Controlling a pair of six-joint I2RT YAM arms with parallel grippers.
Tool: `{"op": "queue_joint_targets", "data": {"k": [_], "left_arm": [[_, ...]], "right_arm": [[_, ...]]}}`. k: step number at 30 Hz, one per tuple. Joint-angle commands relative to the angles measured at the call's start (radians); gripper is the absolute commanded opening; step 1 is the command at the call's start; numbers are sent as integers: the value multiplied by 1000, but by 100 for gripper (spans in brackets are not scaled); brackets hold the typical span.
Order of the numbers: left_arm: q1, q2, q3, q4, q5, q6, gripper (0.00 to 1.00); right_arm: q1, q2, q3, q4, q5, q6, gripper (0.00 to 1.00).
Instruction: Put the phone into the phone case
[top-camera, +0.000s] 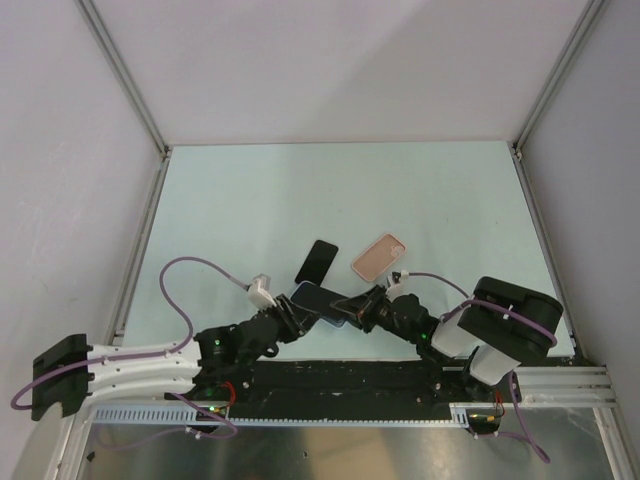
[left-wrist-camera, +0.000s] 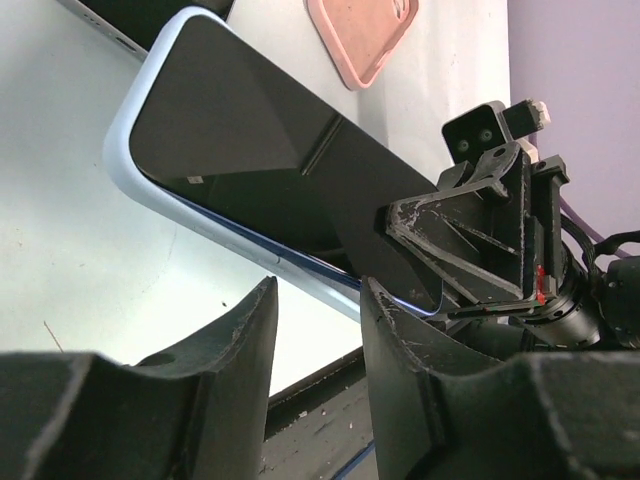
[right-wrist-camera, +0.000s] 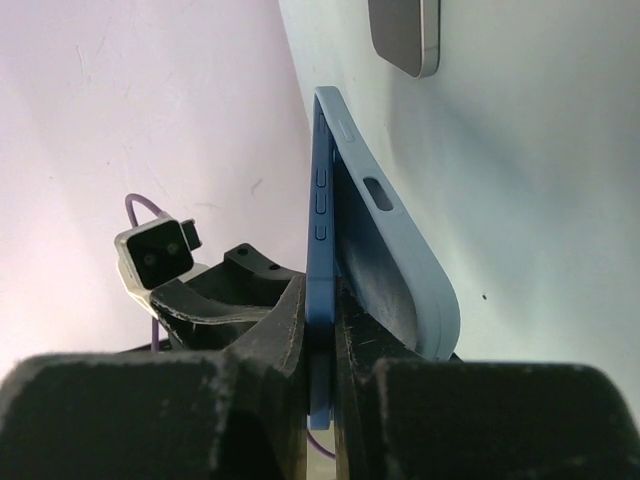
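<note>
The phone (top-camera: 318, 300) has a glossy black screen and a light blue rim, and it is held tilted just above the table. My right gripper (top-camera: 352, 312) is shut on its right end. In the right wrist view the fingers (right-wrist-camera: 290, 320) clamp the phone's blue edge (right-wrist-camera: 320, 240), and a light blue-grey shell (right-wrist-camera: 400, 280) flares away from it. My left gripper (left-wrist-camera: 318, 292) is open and empty, with its tips just below the phone's long edge (left-wrist-camera: 250, 170). The salmon-pink phone case (top-camera: 380, 257) lies empty on the table beyond the phone, and it also shows in the left wrist view (left-wrist-camera: 360, 35).
A black slab (top-camera: 316, 262) with a silver edge lies left of the pink case, just beyond the phone, and it shows in the right wrist view (right-wrist-camera: 405, 35). A black rail (top-camera: 340, 378) runs along the near table edge. Grey walls enclose the pale green table (top-camera: 340, 190).
</note>
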Motion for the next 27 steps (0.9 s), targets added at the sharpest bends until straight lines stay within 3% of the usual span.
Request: {"op": "queue_joint_targets", "data": {"k": [1, 20, 27], "left_arm": [[-10, -29, -16, 39, -5, 9, 42], [-17, 1, -6, 55, -84, -18, 45], [-9, 82, -11, 88, -106, -49, 44]], "right_arm": [[10, -7, 38, 228, 43, 31, 0], [55, -34, 45, 211, 65, 34, 0], [78, -72, 14, 200, 102, 33, 0]]}}
